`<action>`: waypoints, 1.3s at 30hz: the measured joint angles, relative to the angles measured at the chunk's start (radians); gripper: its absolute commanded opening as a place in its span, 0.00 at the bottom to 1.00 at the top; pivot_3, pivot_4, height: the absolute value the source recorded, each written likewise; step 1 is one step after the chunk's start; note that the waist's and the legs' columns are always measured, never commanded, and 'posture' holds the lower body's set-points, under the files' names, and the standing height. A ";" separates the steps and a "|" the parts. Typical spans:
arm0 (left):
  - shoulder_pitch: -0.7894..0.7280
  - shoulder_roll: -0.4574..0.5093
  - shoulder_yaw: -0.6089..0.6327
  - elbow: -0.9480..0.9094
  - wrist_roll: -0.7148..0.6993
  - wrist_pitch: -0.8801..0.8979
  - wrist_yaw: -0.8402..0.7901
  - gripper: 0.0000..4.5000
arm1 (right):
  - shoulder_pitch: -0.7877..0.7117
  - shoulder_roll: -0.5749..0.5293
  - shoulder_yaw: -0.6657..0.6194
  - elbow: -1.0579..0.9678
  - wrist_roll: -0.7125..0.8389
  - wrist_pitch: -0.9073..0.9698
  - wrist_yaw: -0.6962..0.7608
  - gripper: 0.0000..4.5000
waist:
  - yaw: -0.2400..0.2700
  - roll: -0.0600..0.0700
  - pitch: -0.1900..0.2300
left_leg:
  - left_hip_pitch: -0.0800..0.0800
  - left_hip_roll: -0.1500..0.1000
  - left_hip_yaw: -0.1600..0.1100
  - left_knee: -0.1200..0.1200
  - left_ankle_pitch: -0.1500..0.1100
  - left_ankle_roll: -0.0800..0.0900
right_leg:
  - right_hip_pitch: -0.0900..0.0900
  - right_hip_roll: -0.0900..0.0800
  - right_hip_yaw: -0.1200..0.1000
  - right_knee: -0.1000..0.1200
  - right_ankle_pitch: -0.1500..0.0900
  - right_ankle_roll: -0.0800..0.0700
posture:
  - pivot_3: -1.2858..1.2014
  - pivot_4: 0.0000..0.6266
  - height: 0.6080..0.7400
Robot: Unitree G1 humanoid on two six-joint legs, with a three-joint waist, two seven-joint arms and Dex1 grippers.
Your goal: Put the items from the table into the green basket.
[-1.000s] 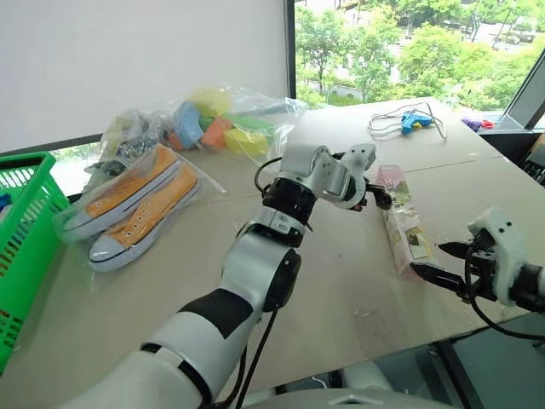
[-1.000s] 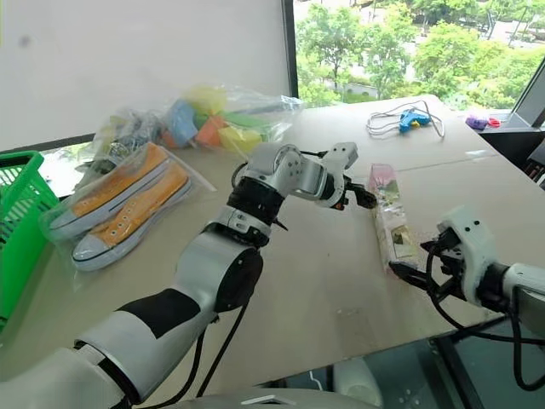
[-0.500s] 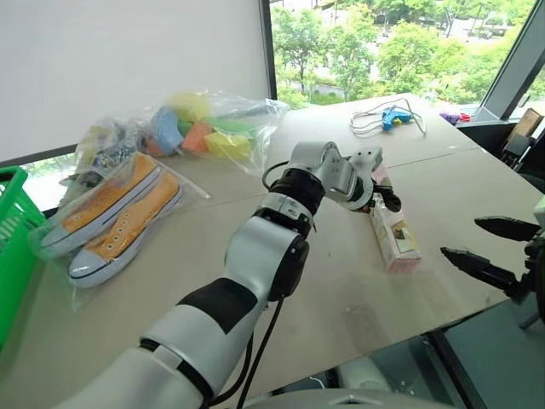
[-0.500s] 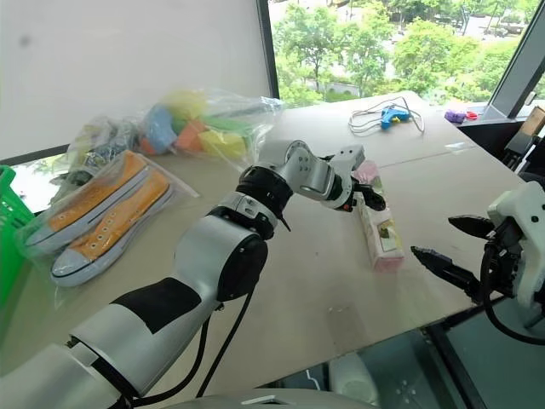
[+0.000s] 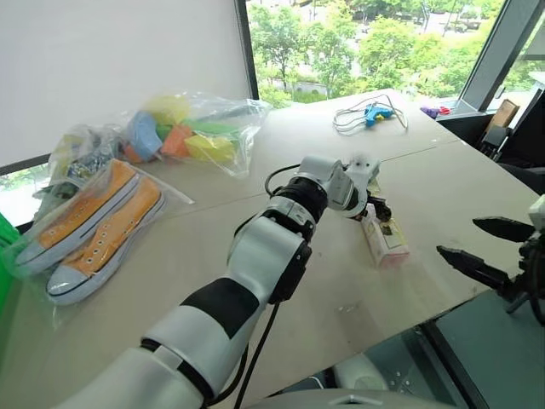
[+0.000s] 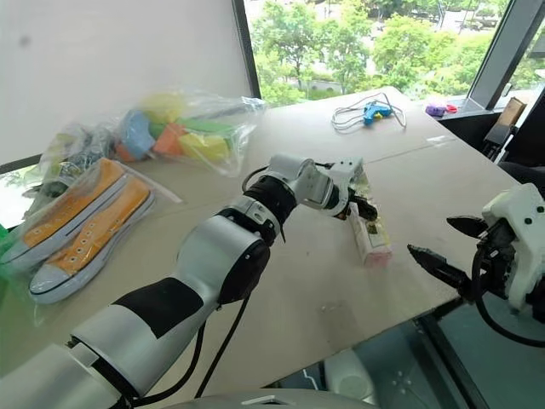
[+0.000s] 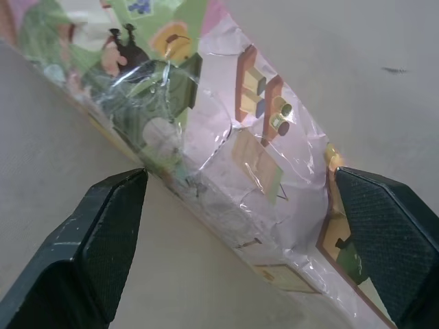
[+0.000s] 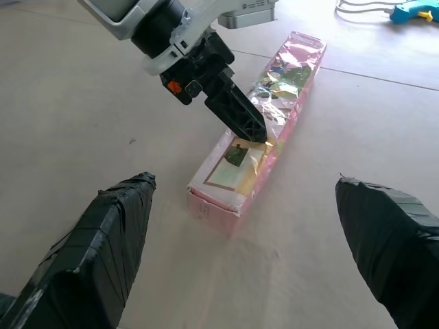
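Note:
The tall pink carton (image 5: 385,236) lies on its side on the table (image 5: 443,183). My left gripper (image 5: 375,208) is open over the carton's middle; in the left wrist view its fingers (image 7: 113,229) stand on either side of the carton (image 7: 226,130), apart from it. My right gripper (image 5: 458,237) hangs open off the table's front right edge, short of the carton's near end (image 8: 226,192). Orange sneakers in a clear bag (image 5: 85,228) and a bag of foam blocks (image 5: 183,132) lie at the left. A sliver of the green basket (image 5: 2,247) shows at the far left.
A blue glue gun with a white cable (image 5: 370,113) and a small purple thing (image 5: 430,111) lie at the table's far right corner. A window runs behind the table. The table's front edge passes just before my right gripper.
The view has swung to the right. My left gripper has sunk onto the carton's middle. My right gripper has risen and pulled back from the carton's near end.

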 measured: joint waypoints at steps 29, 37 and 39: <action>0.354 0.204 0.186 -0.731 -0.068 0.337 -0.049 0.00 | -0.313 -0.064 0.481 0.141 -0.159 -0.267 0.020 1.00 | -0.002 0.007 0.018 | 0.002 0.000 0.002 0.001 -0.003 0.006 | 0.002 0.003 0.014 -0.001 0.004 0.007 | 0.47 0.00 1.00; 0.607 0.410 0.336 -1.191 -0.096 0.302 0.013 0.00 | -0.655 0.026 0.775 0.320 -0.324 -0.349 0.186 1.00 | 0.180 0.007 0.018 | 0.000 0.000 0.002 0.002 0.000 0.000 | -0.009 0.005 0.015 0.005 0.008 0.000 | 0.54 0.00 1.00; 0.677 0.467 0.356 -1.248 -0.091 0.244 0.013 0.00 | -0.722 0.056 0.846 0.358 -0.382 -0.368 0.227 1.00 | 0.226 0.006 0.017 | -0.003 0.000 0.003 0.002 0.002 -0.003 | -0.012 0.000 0.015 0.005 0.009 -0.002 | 0.55 0.00 1.00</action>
